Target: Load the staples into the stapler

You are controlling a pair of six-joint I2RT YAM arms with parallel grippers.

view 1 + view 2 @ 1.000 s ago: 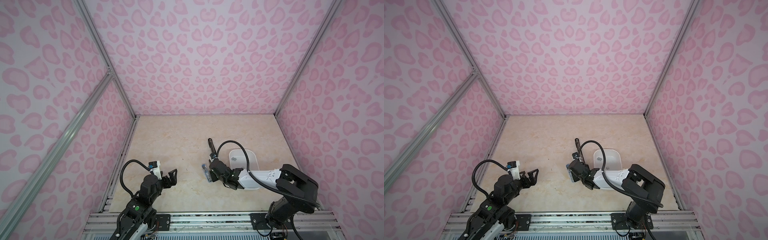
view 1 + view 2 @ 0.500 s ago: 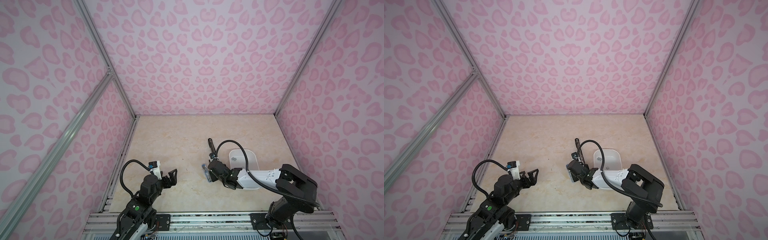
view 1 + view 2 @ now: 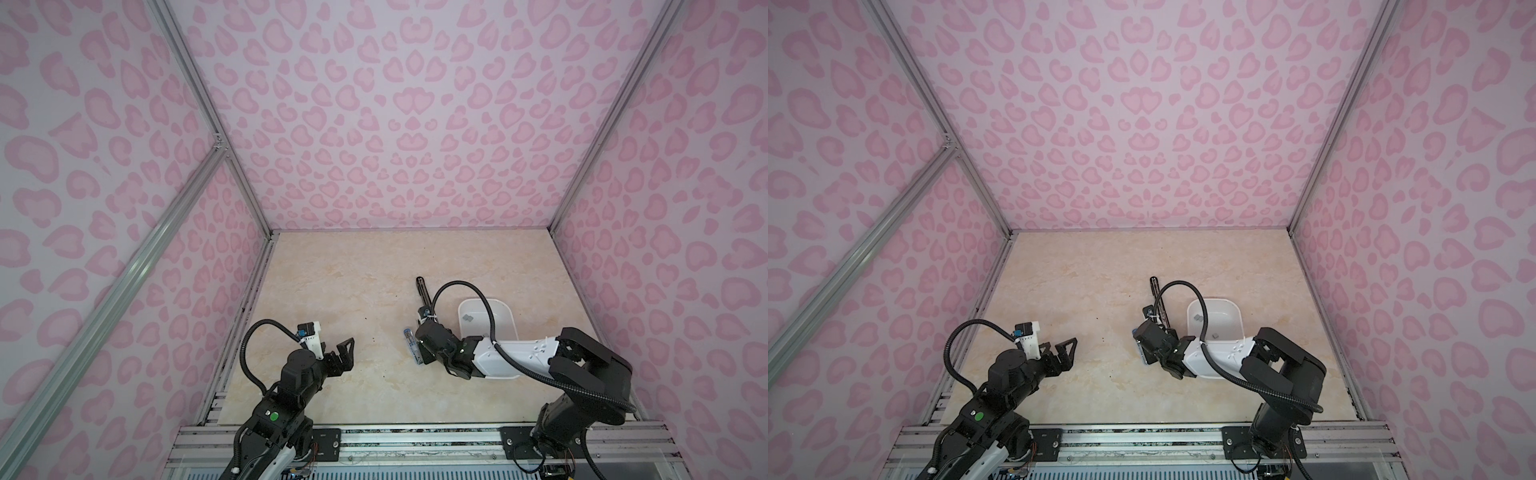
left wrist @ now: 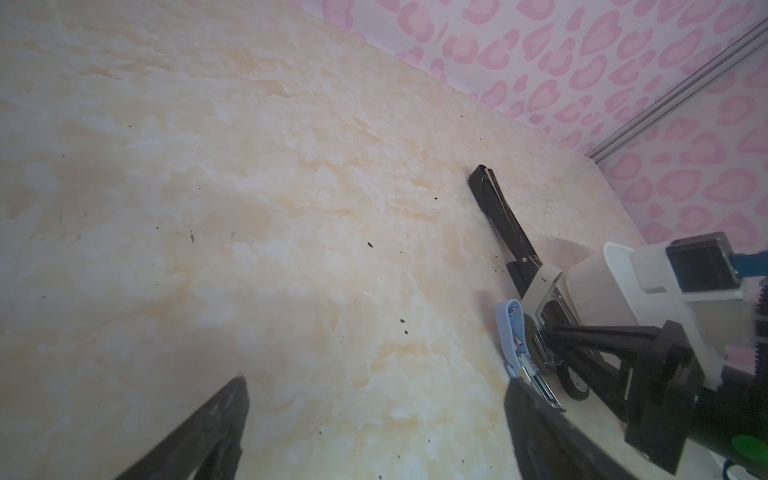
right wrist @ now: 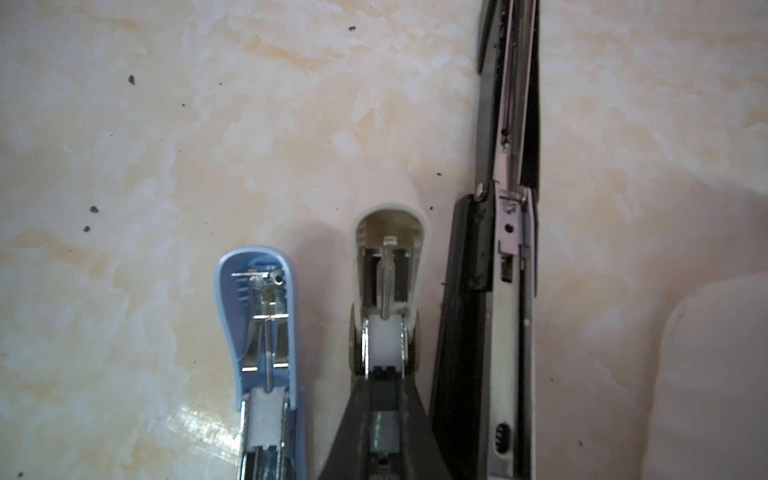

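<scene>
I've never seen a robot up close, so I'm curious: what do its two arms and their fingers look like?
Both arms are mostly black, jointed tubes. The left arm bears a green round dot; the right arm has a white forearm shell. A black ribbed cable loops over each wrist to a white camera mount. The left fingers are black triangular lattice frames.

Plastic shells, shiny metal within.
Blue stapler (image 5: 257, 324) and cream stapler (image 5: 390, 291) bare bright metal rails; table (image 5: 124, 166) glossy, marbled, dirt-specked.
</scene>
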